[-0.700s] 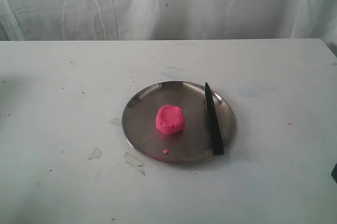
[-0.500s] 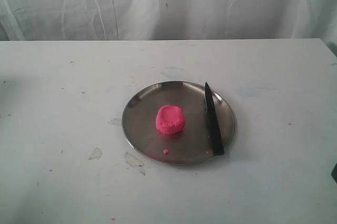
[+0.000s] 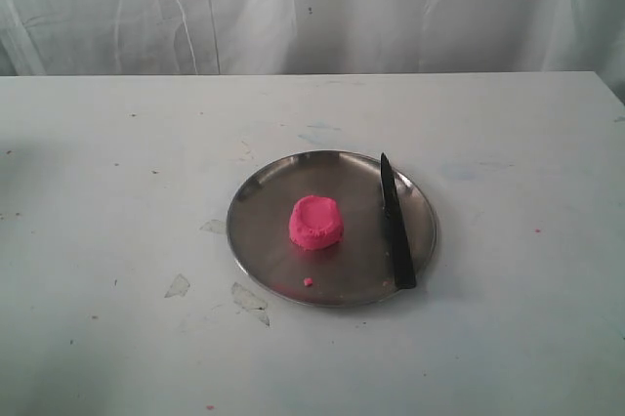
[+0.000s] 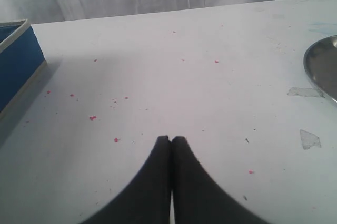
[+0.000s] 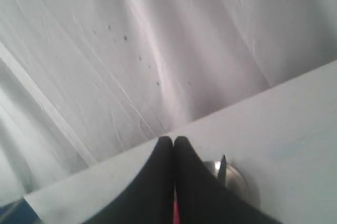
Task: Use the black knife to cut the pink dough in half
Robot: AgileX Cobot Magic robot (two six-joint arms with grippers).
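Left gripper [image 4: 171, 139]: I read its two black fingers as pressed together with nothing between them, poised over the bare left part of the white table [image 3: 117, 191]. Right gripper [image 5: 174, 140]: likewise clenched on nothing, fingers meeting along their length, raised and facing the creased white curtain [image 3: 391, 6] behind the table's far edge.

The pink dough [image 3: 315, 222] sits as one rounded lump with a dented top, slightly left of the middle of the round steel plate [image 3: 256, 240], which lies near the table's centre. The black knife [image 3: 395, 226] lies flat on the right part of the plate, well apart from the dough. Its point is at the far rim and its handle end at the near-right rim, so it spans the plate like a chord between the dough and the right edge. A tiny pink crumb [image 3: 308, 281] rests on the plate just near of the dough, touching neither the lump nor the knife.

Surroundings: two scraps of clear tape [image 3: 177, 286] cling to the table near and left of the plate. Pink specks [image 4: 92, 118] dot the surface under the left gripper, and a blue box [image 4: 16, 61] with a pale rim stands at the far left. In the right wrist view the knife tip and a bit of plate rim show beside the fingers.
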